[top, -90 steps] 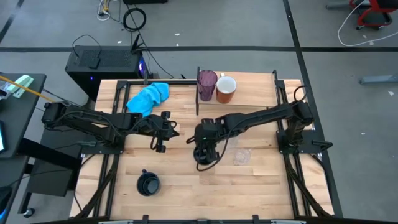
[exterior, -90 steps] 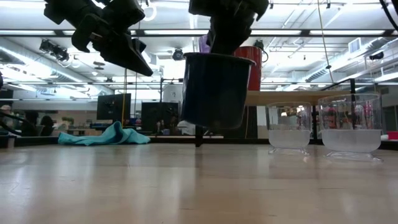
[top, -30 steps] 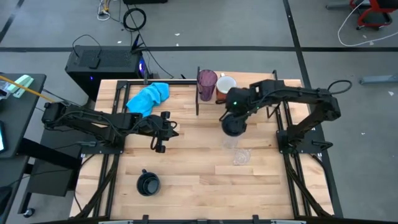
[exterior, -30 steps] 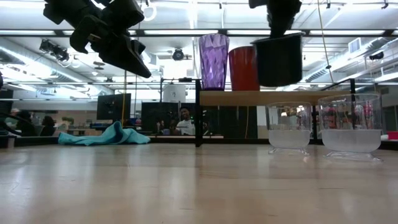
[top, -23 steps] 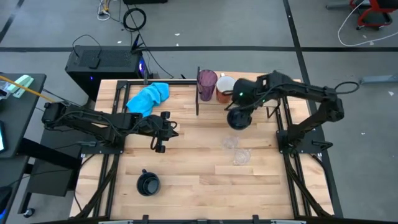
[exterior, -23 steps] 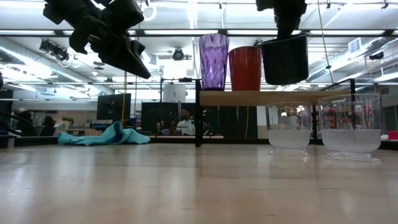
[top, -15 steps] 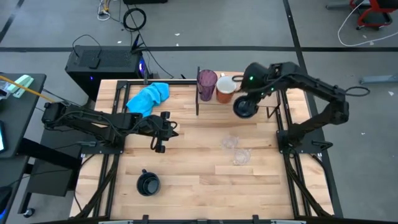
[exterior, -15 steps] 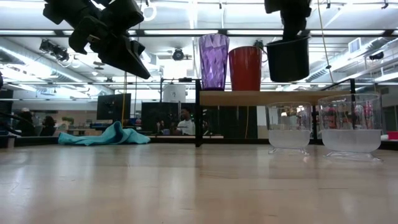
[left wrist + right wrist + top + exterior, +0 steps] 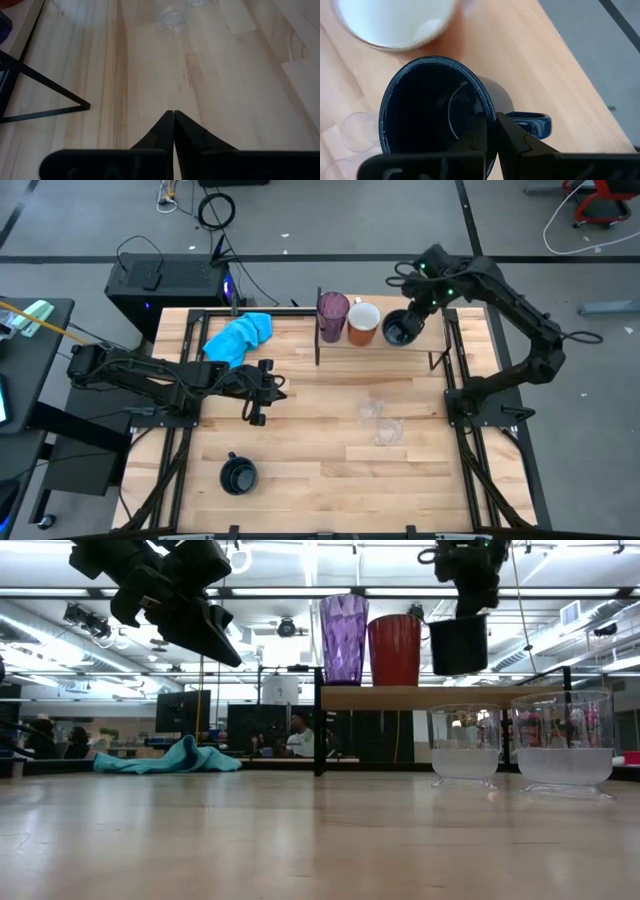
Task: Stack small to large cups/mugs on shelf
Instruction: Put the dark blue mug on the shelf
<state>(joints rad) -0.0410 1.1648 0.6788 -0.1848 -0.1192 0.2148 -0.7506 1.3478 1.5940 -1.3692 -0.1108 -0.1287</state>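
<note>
My right gripper [image 9: 410, 321] is shut on a black handled mug [image 9: 398, 330] and holds it just above the light-wood shelf [image 9: 400, 697], to the right of the orange mug [image 9: 363, 323] and the purple tumbler [image 9: 333, 314], which both stand on the shelf. My left gripper [image 9: 262, 391] is shut and empty, above the table left of centre. A second black mug [image 9: 238, 475] stands near the front left. Two clear cups [image 9: 370, 408] [image 9: 388, 430] stand on the tabletop. My right gripper pinches the black mug's rim [image 9: 489, 114] beside the handle [image 9: 532, 122], with one finger inside the mug and one outside. The fingers come from above, pointing down. The mug hangs upright, mouth up, its base [image 9: 458, 670] a little clear of the shelf top.
A bright blue cloth [image 9: 240, 335] lies at the far left of the table. The shelf's dark upright [image 9: 318, 330] stands left of the tumbler. The two clear cups show large in the low view [image 9: 464, 745] [image 9: 562, 740]. Bare shelf lies right of the held mug.
My right gripper has carried the black mug toward the table's far edge and a little right, from in front of the shelf to above it beside the orange mug. The mug has stayed upright and lifted clear.
</note>
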